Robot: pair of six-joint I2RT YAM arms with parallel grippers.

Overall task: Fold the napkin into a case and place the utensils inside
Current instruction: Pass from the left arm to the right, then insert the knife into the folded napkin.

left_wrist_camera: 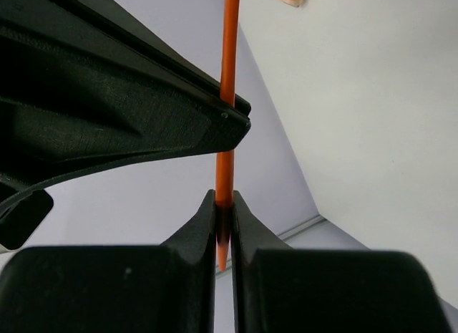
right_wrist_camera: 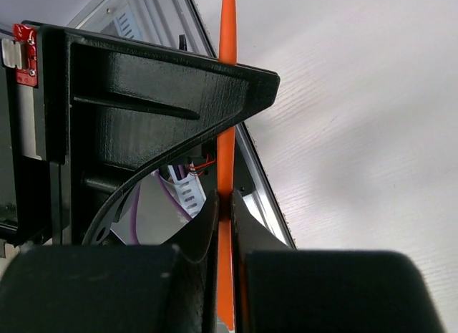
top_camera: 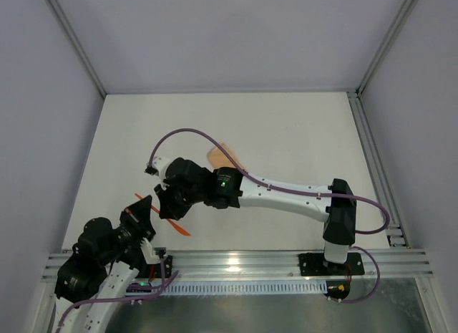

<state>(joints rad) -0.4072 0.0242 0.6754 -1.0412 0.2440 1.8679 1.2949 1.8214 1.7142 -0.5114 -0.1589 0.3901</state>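
Near-left corner of the white table: left gripper, jaws pinched together on a thin orange-red plastic stick close to its pointed end
Just inside the near edge, left of middle: right gripper, jaws clamped on the same orange-red plastic stick that pokes out toward the near edge
Forked end: cannot tell whether the stick carries one
Stick, likely handling: light, stiff and smooth; so narrow a pinch may let it swivel or slide, and a hold nearer mid-length would probably steady it
Middle of the table, beyond the right gripper: soft peach-orange cloth napkin, mostly hidden, so its fold cannot be read
Napkin, likely handling: limp, light, prone to bunch; best taken at a corner or the open edge, held flat while a stick slides in
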